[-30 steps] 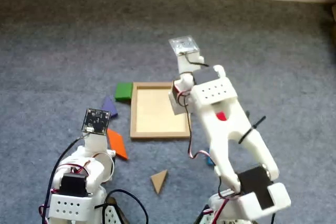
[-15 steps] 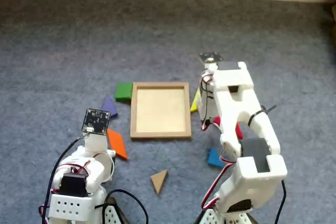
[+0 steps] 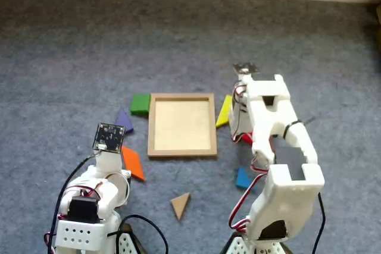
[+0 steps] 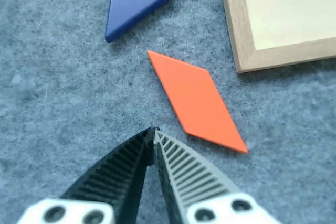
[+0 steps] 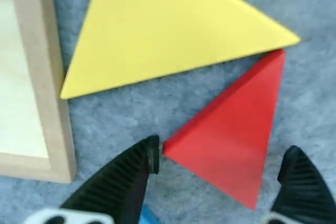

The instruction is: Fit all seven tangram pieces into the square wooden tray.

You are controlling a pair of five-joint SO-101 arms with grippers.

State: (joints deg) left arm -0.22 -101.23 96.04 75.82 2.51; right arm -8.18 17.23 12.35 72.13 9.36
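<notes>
Gripper (image 5: 221, 158) (right) now astride red triangle (image 5: 231, 139)

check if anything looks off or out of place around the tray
Nothing stands out. The tray lies flat, empty and undamaged; the yellow triangle, red triangle and orange parallelogram lie flat on the carpet beside it.

White arms (image 3: 266, 110), black servos (image 3: 80, 209), ribbed black-and-grey end effector (image 4: 154, 134).
</notes>
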